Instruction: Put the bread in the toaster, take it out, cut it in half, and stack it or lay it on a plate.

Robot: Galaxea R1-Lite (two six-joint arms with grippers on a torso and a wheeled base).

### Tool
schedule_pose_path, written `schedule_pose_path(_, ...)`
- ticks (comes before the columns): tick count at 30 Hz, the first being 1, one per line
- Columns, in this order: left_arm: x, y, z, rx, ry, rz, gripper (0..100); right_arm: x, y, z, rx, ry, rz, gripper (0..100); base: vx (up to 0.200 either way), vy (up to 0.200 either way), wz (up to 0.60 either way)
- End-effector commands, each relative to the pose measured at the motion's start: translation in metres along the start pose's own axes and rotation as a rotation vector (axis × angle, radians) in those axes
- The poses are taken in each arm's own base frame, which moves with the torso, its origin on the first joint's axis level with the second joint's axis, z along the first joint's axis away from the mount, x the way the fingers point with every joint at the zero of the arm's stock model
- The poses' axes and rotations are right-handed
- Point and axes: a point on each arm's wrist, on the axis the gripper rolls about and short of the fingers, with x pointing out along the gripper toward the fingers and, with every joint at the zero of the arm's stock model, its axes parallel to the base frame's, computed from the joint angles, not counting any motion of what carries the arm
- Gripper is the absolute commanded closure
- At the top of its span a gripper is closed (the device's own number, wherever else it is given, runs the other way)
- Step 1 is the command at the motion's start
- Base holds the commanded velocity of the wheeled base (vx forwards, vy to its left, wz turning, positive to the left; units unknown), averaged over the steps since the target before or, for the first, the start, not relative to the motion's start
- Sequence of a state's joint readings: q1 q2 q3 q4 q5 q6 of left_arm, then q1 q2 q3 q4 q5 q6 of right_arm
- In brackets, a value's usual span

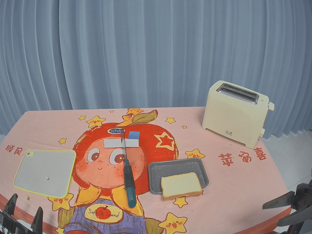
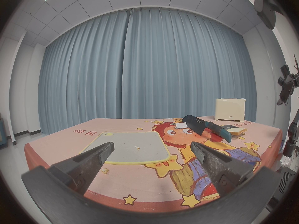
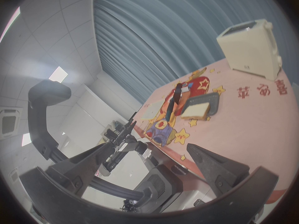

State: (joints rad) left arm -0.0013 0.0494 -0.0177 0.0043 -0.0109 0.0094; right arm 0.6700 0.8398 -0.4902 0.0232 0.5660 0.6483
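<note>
The left gripper (image 1: 25,212) and right gripper (image 1: 273,214) both gape wide, holding nothing, at the table's (image 1: 234,186) near edge. The bread (image 1: 181,185) lies across the grey tray's (image 1: 177,168) front rim. The knife (image 1: 129,176) lies just left of it, with the toaster (image 1: 235,112) at the far right.

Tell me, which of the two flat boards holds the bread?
The dark grey tray right of the knife: the bread slice rests on its near edge. The yellow-rimmed cutting board at the left carries only a crumb.
</note>
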Motion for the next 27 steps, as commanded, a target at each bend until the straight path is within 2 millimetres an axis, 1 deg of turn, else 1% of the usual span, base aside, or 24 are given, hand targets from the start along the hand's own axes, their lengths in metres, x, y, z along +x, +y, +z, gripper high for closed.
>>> schedule_pose_path(1,0.001,0.0,-0.004,0.0,0.018,0.0,0,0.011,-0.008,-0.004,0.043,0.066,-0.013,0,0.0,0.0,0.0)
schedule_pose_path(3,0.001,0.0,-0.004,0.0,0.018,0.0,0,0.015,-0.009,-0.002,0.089,0.08,-0.02,0,0.0,0.0,0.0)
schedule_pose_path(5,0.001,0.0,-0.004,0.0,0.018,0.0,0,0.016,-0.009,-0.002,0.096,0.082,-0.022,0,0.0,0.0,0.0)
schedule_pose_path(6,0.001,0.0,-0.004,0.0,0.018,0.0,0,0.026,-0.009,0.002,0.151,0.115,-0.022,0,0.0,0.0,0.0)
schedule_pose_path(7,0.001,0.0,-0.004,0.0,0.018,0.0,0,0.026,-0.009,0.002,0.151,0.115,-0.022,0,0.0,0.0,0.0)
schedule_pose_path(8,0.001,0.0,-0.004,0.0,0.018,0.0,0,0.035,-0.008,0.006,0.175,0.126,-0.008,0,0.0,0.0,0.0)
schedule_pose_path(9,0.001,0.0,-0.004,0.0,0.018,0.0,0,0.038,-0.008,0.009,0.192,0.125,-0.002,0,0.0,0.0,0.0)
schedule_pose_path(14,0.001,0.0,-0.004,0.0,0.018,0.0,0,0.045,-0.004,0.018,0.281,0.087,0.042,0,0.0,0.0,0.0)
schedule_pose_path(17,0.001,0.0,-0.004,0.0,0.018,0.0,0,0.049,-0.003,0.021,0.303,0.077,0.057,0,0.0,0.0,0.0)
schedule_pose_path(23,0.001,0.0,-0.004,0.0,0.018,0.0,0,0.054,-0.001,0.019,0.32,0.109,0.069,0,0.0,0.0,0.0)
schedule_pose_path(24,0.001,0.0,-0.004,0.0,0.018,0.0,0,0.06,-0.001,0.02,0.326,0.127,0.06,0,0.0,0.0,0.0)
schedule_pose_path(27,0.001,0.0,-0.004,0.0,0.018,0.0,0,0.067,-0.003,0.022,0.337,0.132,0.038,0,0.0,0.0,0.0)
